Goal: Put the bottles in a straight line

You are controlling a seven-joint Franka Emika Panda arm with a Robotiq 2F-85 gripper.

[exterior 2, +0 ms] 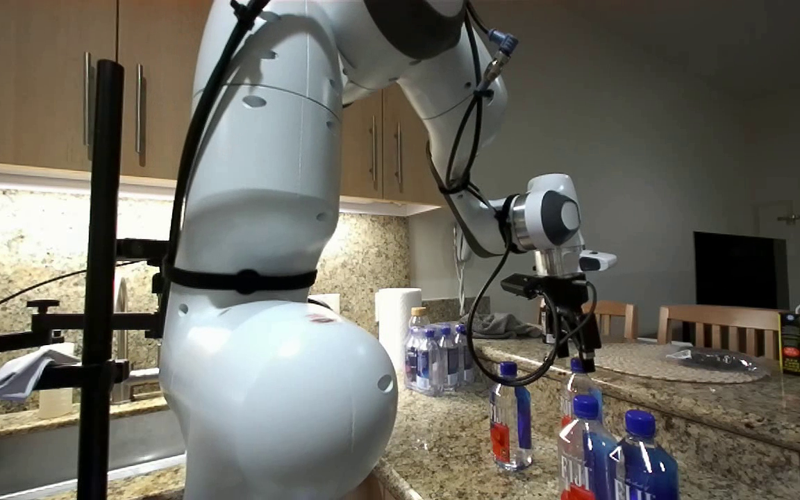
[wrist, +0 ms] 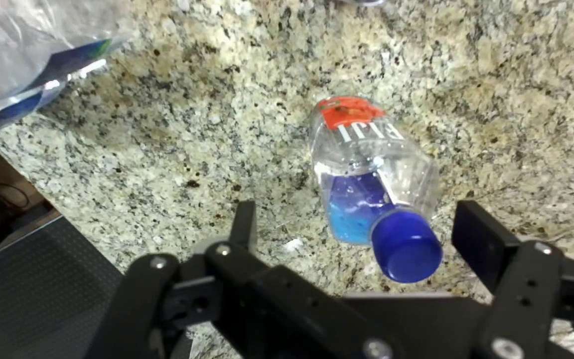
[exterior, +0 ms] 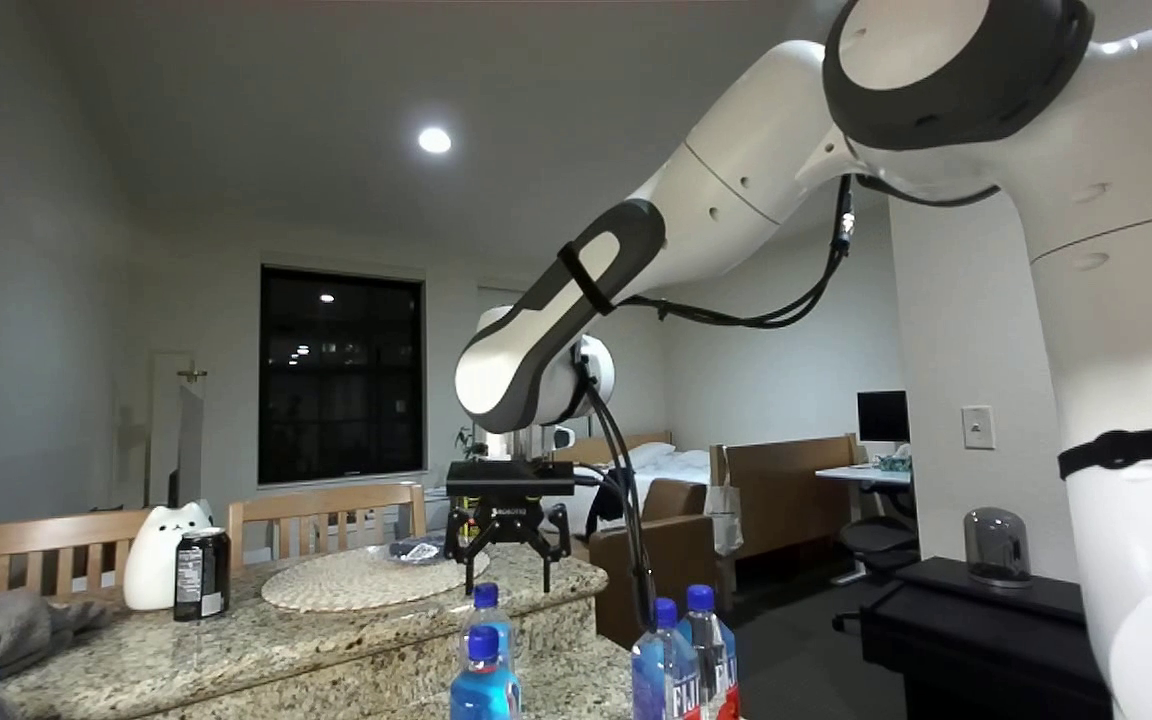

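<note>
Several clear bottles with blue caps stand upright on the lower granite counter. An exterior view has a pair of them point(exterior: 484, 690) at the middle and two close together point(exterior: 664, 672) farther right. A lone bottle point(exterior 2: 511, 420) is apart from two near ones point(exterior 2: 582, 455) in an exterior view. My gripper point(wrist: 355, 219) is open, pointing down over a bottle point(wrist: 374, 149) with a red and blue label. Its cap sits between the spread fingers, nearer the right one in the wrist view, apart from both. A fingertip partly covers that cap in an exterior view.
A cluster of similar bottles point(exterior 2: 435, 357) stands near the paper towel roll point(exterior 2: 398, 333). The raised counter point(exterior: 356, 640) carries a black can point(exterior: 201, 575), a white cat-shaped object point(exterior: 158, 560) and a round mat point(exterior: 366, 580). Another clear bottle point(wrist: 13, 55) lies at the wrist view's upper left.
</note>
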